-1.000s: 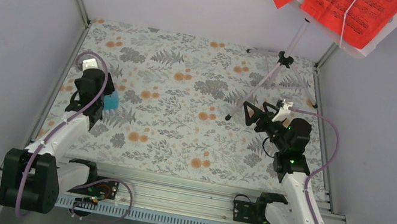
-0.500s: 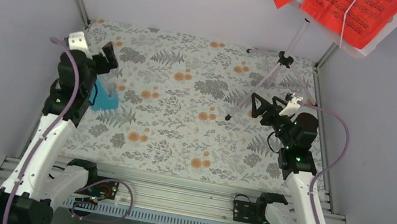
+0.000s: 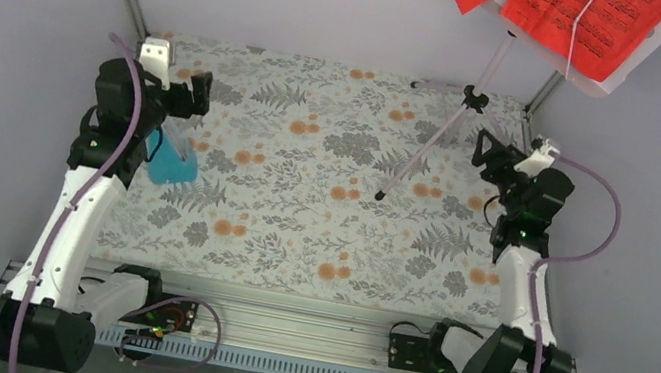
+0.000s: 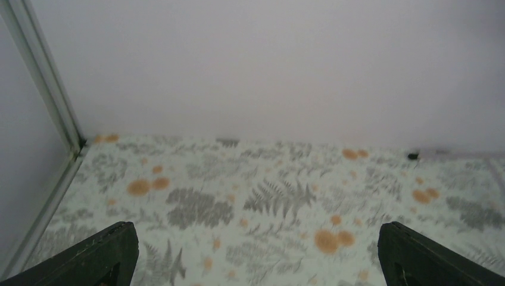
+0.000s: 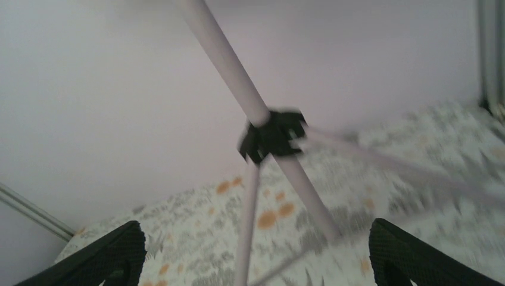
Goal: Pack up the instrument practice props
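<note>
One lilac music stand (image 3: 424, 146) far right, two red sheet-music pages (image 3: 588, 17), one light-blue metronome (image 3: 173, 163) on the left, and two tools: left tool (image 3: 192, 94), right tool (image 3: 492, 153).

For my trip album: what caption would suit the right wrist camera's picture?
The open right claw faces the black leg joint of the lilac music stand, above the floral tablecloth.

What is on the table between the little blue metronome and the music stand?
Nothing, just bare flowery tablecloth between the metronome and the music stand, as the top view shows.
</note>
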`<state>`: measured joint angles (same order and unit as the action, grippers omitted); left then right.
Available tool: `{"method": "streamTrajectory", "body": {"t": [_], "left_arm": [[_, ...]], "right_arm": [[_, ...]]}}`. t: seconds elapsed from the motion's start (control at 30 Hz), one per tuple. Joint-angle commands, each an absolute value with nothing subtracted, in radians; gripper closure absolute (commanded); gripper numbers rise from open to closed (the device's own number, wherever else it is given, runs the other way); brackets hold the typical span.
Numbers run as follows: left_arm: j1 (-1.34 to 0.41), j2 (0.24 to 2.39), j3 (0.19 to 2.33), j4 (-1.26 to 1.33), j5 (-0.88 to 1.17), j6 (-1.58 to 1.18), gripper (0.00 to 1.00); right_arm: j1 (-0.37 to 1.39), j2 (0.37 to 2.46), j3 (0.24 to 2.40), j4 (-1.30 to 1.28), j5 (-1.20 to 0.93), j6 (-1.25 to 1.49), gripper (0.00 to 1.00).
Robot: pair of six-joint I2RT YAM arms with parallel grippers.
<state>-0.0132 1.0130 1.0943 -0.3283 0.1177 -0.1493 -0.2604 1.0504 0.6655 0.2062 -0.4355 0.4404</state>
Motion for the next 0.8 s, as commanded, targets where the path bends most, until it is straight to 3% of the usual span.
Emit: {"method": "streamTrajectory", "body": {"t": [0.0,0.13,0.27,0.53,0.77], "left_arm": [[-0.008,0.982,1.007,-0.294,0.071,-0.090,0.00],[-0.008,1.002,0.999,-0.344,-0.001,-0.065,0.00],[-0.008,0.977,0.986,-0.329,0.029,-0.064,0.00],[-0.008,0.983,0.988,-0.338,0.066,-0.066,0.00],[-0.008,0.972,0.984,-0.336,0.049,-0.061,0.00]], "right_arm": [[-0.282,1.181,0.765,0.541,-0.578,0.460,0.13],[-0.281,1.367,0.869,0.762,-0.746,0.469,0.18],[-0.281,1.499,0.969,0.835,-0.771,0.417,0.21],[-0.256,1.698,1.251,0.670,-0.797,0.299,0.27],[-0.237,1.747,1.316,0.571,-0.760,0.230,0.27]]}}
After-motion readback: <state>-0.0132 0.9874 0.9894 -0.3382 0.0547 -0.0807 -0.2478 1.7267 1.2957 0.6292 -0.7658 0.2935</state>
